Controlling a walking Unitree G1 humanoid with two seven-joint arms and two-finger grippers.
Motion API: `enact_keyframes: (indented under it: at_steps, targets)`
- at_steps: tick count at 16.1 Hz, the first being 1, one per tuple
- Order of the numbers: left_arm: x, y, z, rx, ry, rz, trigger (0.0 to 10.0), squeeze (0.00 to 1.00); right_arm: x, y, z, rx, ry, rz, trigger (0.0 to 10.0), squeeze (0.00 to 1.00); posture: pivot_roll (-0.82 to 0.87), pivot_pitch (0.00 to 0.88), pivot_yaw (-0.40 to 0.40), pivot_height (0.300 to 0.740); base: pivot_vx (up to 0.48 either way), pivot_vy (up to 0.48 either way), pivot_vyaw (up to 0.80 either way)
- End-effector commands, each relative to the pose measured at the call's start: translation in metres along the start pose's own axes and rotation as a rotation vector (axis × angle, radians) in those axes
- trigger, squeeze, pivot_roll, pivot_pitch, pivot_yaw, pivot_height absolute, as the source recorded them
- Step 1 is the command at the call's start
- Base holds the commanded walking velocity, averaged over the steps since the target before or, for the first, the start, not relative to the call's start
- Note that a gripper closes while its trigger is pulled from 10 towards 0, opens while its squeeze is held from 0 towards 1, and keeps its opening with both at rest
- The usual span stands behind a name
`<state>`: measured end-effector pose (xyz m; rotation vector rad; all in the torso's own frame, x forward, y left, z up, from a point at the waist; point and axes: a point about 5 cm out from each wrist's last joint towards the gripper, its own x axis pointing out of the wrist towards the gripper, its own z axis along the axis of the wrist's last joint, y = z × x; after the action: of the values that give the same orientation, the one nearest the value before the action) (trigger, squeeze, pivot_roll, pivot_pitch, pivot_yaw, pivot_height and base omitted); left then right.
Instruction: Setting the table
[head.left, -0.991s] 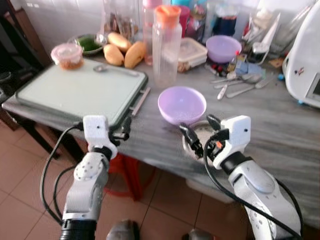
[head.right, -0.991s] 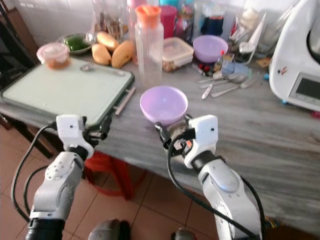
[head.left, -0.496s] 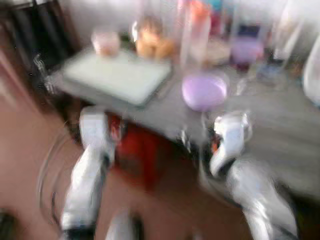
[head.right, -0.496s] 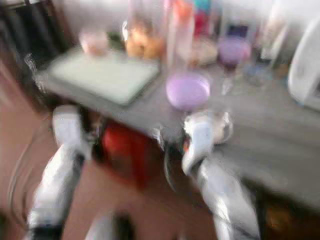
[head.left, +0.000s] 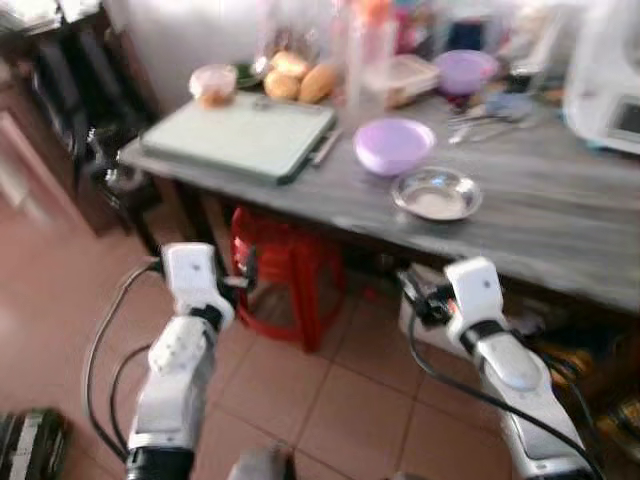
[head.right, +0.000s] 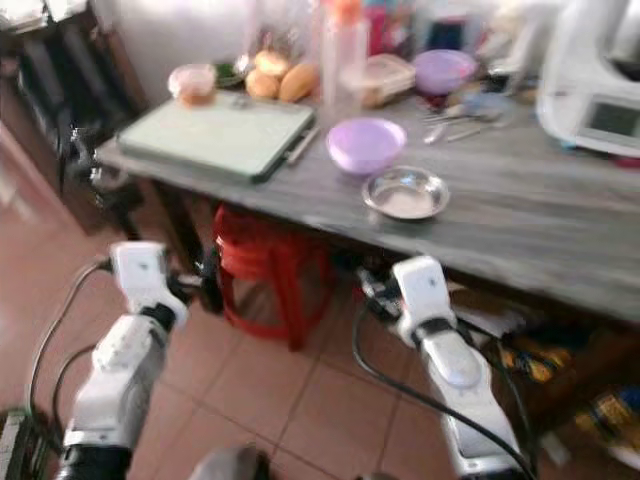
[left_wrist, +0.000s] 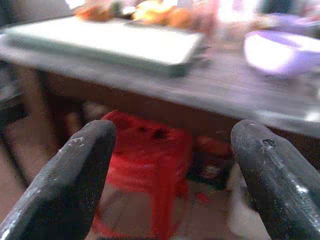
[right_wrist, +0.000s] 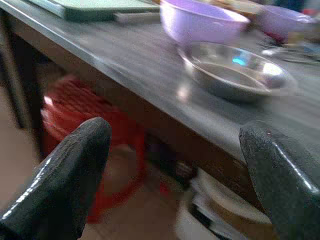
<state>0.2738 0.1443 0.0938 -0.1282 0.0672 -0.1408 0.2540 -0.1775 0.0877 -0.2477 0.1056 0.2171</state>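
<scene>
While you look down from the head camera, both arms hang in front of the table edge, over the tiled floor.

Landmark: the grey table (head.left: 560, 215), with everything below placed against it.
Steel dish (head.left: 436, 194): you see it resting flat on the table near the front edge, apart from both grippers.
Lilac bowl (head.left: 394, 145): it stands just behind the steel dish, toward the robot's left, close to it but not clearly touching.
Green cutting board (head.left: 240, 138): it lies on the table's left end, with its handle along its right side.
Back of the table: a second lilac bowl (head.left: 462, 70), a lidded tub (head.left: 212, 83), some yellow fruit (head.left: 298, 80), a clear bottle (head.left: 366, 52) and loose cutlery (head.left: 490, 108) crowd the far edge.
White appliance (head.left: 608, 80): it sits at the table's right end.
Red stool (head.left: 285, 275): it stands under the table, below the cutting board.
Left gripper (left_wrist: 170, 165): released, fingers spread wide, holding nothing, a little higher than the tabletop and facing the stool.
Right gripper (right_wrist: 175, 170): released as well, fingers wide apart and empty, a little above table height, in front of the steel dish.
</scene>
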Motion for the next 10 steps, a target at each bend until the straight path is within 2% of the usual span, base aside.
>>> enact_keyframes:
  at_steps: [1,2,4,6,7,10]
  targets:
    - [0.000,0.004,0.001,0.027,-0.010,-0.007,10.0,0.00,0.005,0.004,0.007,-0.010,-0.042,0.002,10.0,0.00,-0.01,0.000,0.056,0.740,0.000,0.000,0.00]
    - [-0.002,0.004,0.000,0.050,-0.018,-0.009,10.0,0.00,0.004,0.006,0.018,-0.027,-0.102,-0.031,10.0,0.00,-0.01,0.000,0.050,0.740,0.000,0.000,0.00]
    - [-0.007,0.008,-0.003,0.038,-0.025,0.010,10.0,0.00,-0.004,0.007,0.030,0.008,-0.178,-0.125,10.0,0.00,-0.01,0.000,0.048,0.740,0.000,0.000,0.00]
    - [0.004,0.009,0.006,0.064,-0.051,0.010,10.0,0.00,-0.002,0.008,0.032,0.043,-0.199,-0.228,10.0,0.00,-0.01,0.000,0.066,0.740,0.000,0.000,0.00]
    - [0.011,0.005,0.019,0.075,-0.087,-0.040,10.0,0.00,-0.001,0.004,0.036,0.026,-0.211,-0.265,10.0,0.00,-0.03,0.000,0.088,0.740,0.000,0.000,0.00]
    - [0.015,0.003,0.026,0.106,-0.120,-0.075,10.0,0.00,-0.007,-0.006,0.030,0.057,-0.178,-0.336,10.0,0.00,-0.03,0.000,0.036,0.740,0.000,0.000,0.00]
